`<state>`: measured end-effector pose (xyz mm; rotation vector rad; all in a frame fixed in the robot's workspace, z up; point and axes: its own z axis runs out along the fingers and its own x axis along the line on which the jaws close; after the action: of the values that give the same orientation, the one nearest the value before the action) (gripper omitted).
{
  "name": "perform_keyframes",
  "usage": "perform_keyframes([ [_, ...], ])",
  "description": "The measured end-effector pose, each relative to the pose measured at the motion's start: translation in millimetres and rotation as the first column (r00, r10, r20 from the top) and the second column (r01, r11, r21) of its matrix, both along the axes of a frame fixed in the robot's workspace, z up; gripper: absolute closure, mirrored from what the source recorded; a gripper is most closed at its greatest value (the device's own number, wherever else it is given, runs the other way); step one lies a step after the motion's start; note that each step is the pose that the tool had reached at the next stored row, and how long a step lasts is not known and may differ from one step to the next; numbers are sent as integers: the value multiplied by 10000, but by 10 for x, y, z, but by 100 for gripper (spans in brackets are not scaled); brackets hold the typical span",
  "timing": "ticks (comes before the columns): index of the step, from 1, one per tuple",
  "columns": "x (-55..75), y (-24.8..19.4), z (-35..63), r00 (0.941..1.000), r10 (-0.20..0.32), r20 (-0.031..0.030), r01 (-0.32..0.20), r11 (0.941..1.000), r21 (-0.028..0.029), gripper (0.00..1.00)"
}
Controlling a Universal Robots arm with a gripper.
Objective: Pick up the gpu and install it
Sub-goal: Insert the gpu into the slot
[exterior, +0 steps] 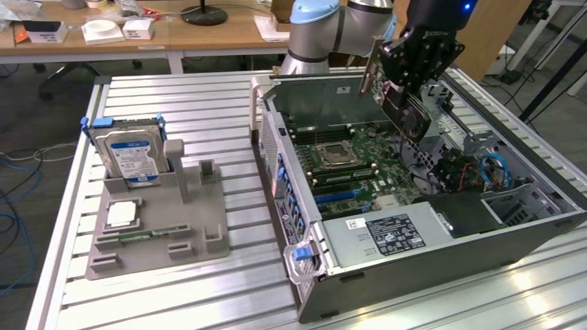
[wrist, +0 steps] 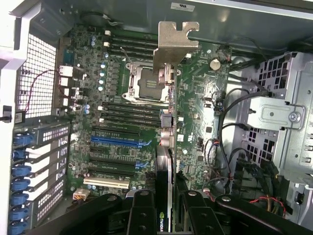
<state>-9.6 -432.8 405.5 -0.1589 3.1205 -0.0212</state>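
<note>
The gpu (exterior: 406, 113) hangs tilted over the open computer case (exterior: 303, 289), above the motherboard (exterior: 353, 165). My gripper (exterior: 414, 69) is shut on its upper edge. In the wrist view the gpu (wrist: 164, 161) appears edge-on. Its silver end bracket (wrist: 173, 44) points away over the CPU socket (wrist: 146, 83), and my gripper (wrist: 164, 208) clamps it between two black fingers (wrist: 142, 215). The card is off the board, hovering crosswise to the expansion slots, high above the board.
A grey fixture tray (exterior: 197, 240) on the exterior view's left holds a hard drive (exterior: 133, 155) with a blue label, a CPU chip (exterior: 122, 213) and a memory stick (exterior: 137, 237). The case also holds a power supply (exterior: 385, 234), a drive cage (wrist: 283, 122) and loose cables (exterior: 491, 172).
</note>
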Motion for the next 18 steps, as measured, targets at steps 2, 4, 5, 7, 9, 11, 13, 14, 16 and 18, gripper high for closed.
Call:
perform_keyframes([
  [2, 0, 0, 0, 10000, 25, -1, -25, 10000, 0, 74],
  [4, 0, 0, 0, 10000, 51, -1, -51, 10000, 0, 74],
  [5, 0, 0, 0, 10000, 64, -1, -64, 10000, 0, 74],
  [7, 0, 0, 0, 10000, 93, 0, -93, 10000, 0, 74],
  [9, 0, 0, 0, 9999, 121, 0, -121, 9999, 0, 74],
  [11, 0, 0, 0, 9999, 149, 0, -149, 9999, 0, 74],
  [13, 0, 0, 0, 9998, 178, 0, -178, 9998, -1, 74],
  [14, 0, 0, 0, 9998, 194, 0, -194, 9998, -1, 74],
  [16, 0, 0, 0, 9997, 226, -1, -226, 9997, -1, 74],
  [18, 0, 0, 0, 9997, 261, -1, -261, 9997, 0, 74],
])
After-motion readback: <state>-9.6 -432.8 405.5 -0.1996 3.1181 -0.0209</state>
